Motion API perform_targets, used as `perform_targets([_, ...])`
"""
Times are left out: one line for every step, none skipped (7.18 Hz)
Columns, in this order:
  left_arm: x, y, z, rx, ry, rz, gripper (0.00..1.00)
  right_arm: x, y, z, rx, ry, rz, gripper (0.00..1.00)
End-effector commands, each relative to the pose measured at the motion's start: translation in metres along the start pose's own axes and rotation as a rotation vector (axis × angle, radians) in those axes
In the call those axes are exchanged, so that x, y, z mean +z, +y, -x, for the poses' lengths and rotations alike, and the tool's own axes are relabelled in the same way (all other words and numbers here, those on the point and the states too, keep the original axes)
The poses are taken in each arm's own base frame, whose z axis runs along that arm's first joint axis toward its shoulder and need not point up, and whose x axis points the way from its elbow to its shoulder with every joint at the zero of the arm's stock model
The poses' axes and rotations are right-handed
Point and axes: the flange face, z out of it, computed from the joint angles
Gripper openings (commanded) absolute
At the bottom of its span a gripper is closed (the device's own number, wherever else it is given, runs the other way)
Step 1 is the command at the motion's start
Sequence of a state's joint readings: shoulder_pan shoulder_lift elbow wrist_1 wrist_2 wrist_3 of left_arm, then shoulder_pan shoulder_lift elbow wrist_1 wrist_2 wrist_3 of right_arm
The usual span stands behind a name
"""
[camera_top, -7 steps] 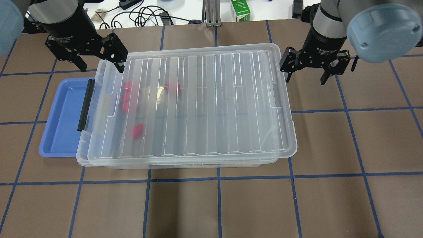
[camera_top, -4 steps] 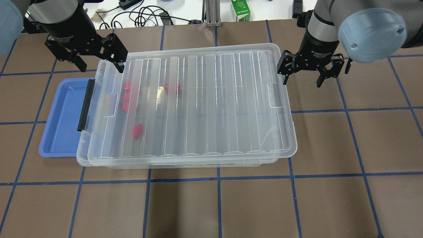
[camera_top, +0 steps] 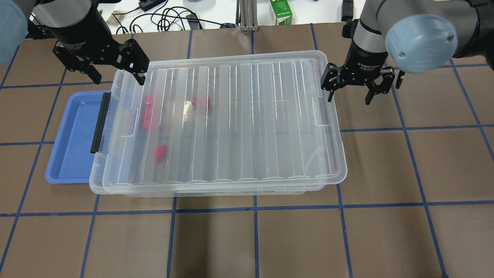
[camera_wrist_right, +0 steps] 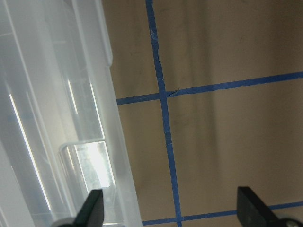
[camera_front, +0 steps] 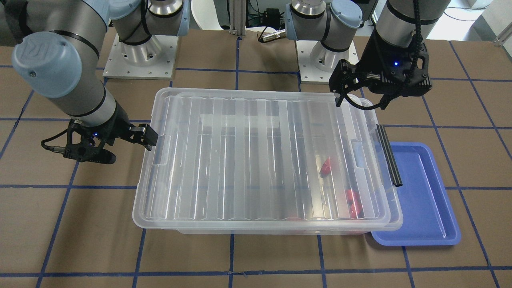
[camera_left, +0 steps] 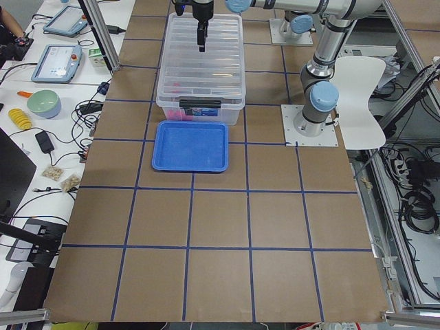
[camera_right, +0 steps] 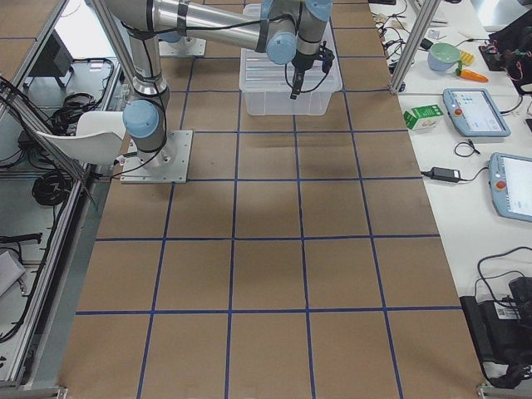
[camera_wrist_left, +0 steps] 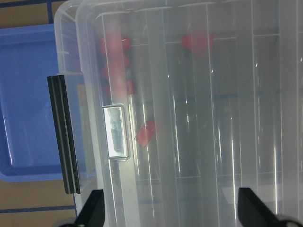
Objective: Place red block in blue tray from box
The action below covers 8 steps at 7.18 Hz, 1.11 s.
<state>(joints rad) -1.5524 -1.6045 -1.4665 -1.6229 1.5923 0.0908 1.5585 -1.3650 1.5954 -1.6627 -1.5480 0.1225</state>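
Note:
The box [camera_top: 231,123] is a clear bin with its ribbed lid on, mid-table. Several small red blocks lie inside near its left end, blurred through the lid; one red block [camera_top: 201,102] sits apart from the others [camera_top: 147,112]. The blue tray [camera_top: 73,139] lies at the box's left end, partly under it. My left gripper [camera_top: 117,77] is open and empty over the box's far left corner; its wrist view shows the lid [camera_wrist_left: 199,142] and tray [camera_wrist_left: 28,104]. My right gripper [camera_top: 348,97] is open and empty just beside the box's right end [camera_wrist_right: 57,94].
A black latch bar [camera_top: 100,121] hangs at the box's left end over the tray. A green carton [camera_top: 281,11] and cables [camera_top: 170,19] lie beyond the far table edge. Brown table with blue tape lines [camera_top: 254,239] extends in front.
My right gripper has moved left, closer to the box's right end, and slightly nearer. The left gripper, box, tray and blocks have not moved.

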Motion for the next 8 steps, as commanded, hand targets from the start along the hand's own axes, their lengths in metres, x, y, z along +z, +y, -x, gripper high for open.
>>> perform_targets([0.0,0.0,0.0,0.001,0.0,-0.001,1.0,0.008,-0.005,0.002,-0.007,-0.011,0.013,1.0])
perform_targets([0.0,0.0,0.0,0.0,0.0,-0.001,1.0,0.008,-0.007,0.004,-0.008,-0.032,0.002,1.0])
perform_targets([0.001,-0.001,0.0,-0.003,0.002,0.001,1.0,0.011,-0.009,0.004,-0.009,-0.032,0.006,1.0])
perform_targets([0.001,-0.001,0.001,-0.002,0.002,0.001,1.0,0.015,-0.011,0.004,-0.007,-0.031,0.012,1.0])
perform_targets([0.001,-0.001,0.0,-0.002,0.002,0.0,1.0,0.02,-0.014,0.004,-0.008,-0.03,0.022,1.0])
perform_targets([0.003,-0.003,0.0,-0.008,0.002,0.003,1.0,0.02,-0.018,0.005,-0.012,-0.033,0.001,1.0])
perform_targets([0.003,-0.006,0.0,-0.005,-0.001,-0.012,1.0,0.022,-0.02,0.004,-0.012,-0.031,0.0,1.0])
perform_targets([0.003,-0.006,0.0,-0.005,0.0,-0.012,1.0,0.023,-0.02,0.004,-0.012,-0.03,0.001,1.0])
